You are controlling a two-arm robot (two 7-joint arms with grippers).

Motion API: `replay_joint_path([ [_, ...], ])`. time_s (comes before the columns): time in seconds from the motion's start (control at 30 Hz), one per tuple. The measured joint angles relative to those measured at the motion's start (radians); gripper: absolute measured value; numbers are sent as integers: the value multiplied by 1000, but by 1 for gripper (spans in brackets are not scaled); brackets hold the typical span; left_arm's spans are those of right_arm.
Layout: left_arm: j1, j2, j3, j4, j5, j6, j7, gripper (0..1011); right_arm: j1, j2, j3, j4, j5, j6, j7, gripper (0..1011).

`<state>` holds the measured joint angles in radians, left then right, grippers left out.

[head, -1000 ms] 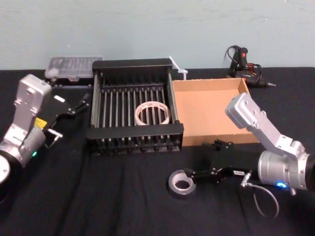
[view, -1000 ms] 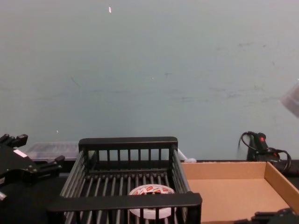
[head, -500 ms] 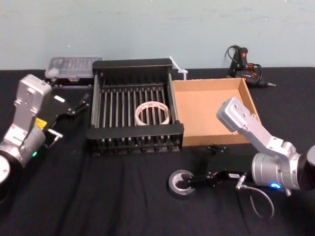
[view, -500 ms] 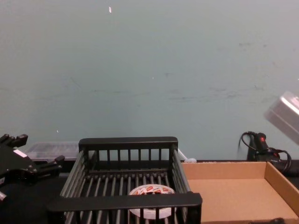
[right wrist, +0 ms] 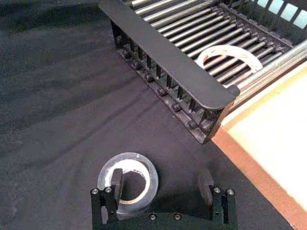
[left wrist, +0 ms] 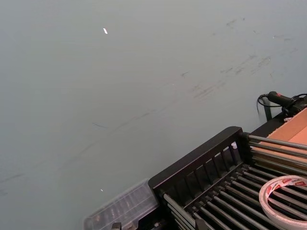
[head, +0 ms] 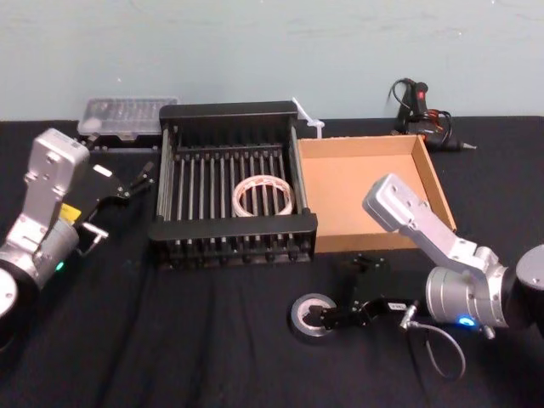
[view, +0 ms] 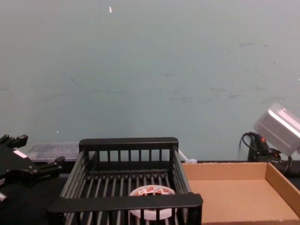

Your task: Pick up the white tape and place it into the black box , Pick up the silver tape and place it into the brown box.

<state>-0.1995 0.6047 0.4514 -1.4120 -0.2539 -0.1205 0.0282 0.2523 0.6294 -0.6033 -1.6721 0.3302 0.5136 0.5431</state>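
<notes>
The silver tape (head: 299, 311) (right wrist: 106, 170) lies flat on the black cloth in front of the boxes. My right gripper (head: 331, 316) (right wrist: 161, 183) is low over it and open, with one finger above the roll's hole and the other outside its rim. The white tape (head: 239, 200) (view: 151, 193) (right wrist: 230, 49) (left wrist: 276, 189) lies on the slatted floor of the black box (head: 229, 228) (view: 126, 202) (right wrist: 163, 52). To the right of that, the brown box (head: 357, 195) (view: 234, 197) (right wrist: 273, 124) is empty. My left gripper (head: 138, 180) (view: 37, 151) hangs open left of the black box.
A clear plastic case (head: 127, 115) sits behind the black box at the back left. A black tool with cables (head: 416, 106) lies behind the brown box. A small white piece (head: 308, 121) sticks up between the two boxes at the back.
My right arm has swung left and come down, so that one finger now is above the silver roll's hole. The left arm and both tapes have stayed where they were.
</notes>
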Motion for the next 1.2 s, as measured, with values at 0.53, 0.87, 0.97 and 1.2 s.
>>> replay_joint_path([
  [0.53, 0, 0, 0, 0, 0, 0, 0, 1001, 16, -19, -16, 33, -19, 7, 3, 1000],
  [0.87, 0, 0, 0, 0, 0, 0, 0, 1001, 21, -31, -20, 49, -30, 11, 6, 1000],
  [0.97, 0, 0, 0, 0, 0, 0, 0, 1001, 21, -34, -20, 53, -30, 11, 6, 1000],
  [1.2, 0, 0, 0, 0, 0, 0, 0, 1001, 21, -37, -16, 57, -29, 12, 6, 1000],
])
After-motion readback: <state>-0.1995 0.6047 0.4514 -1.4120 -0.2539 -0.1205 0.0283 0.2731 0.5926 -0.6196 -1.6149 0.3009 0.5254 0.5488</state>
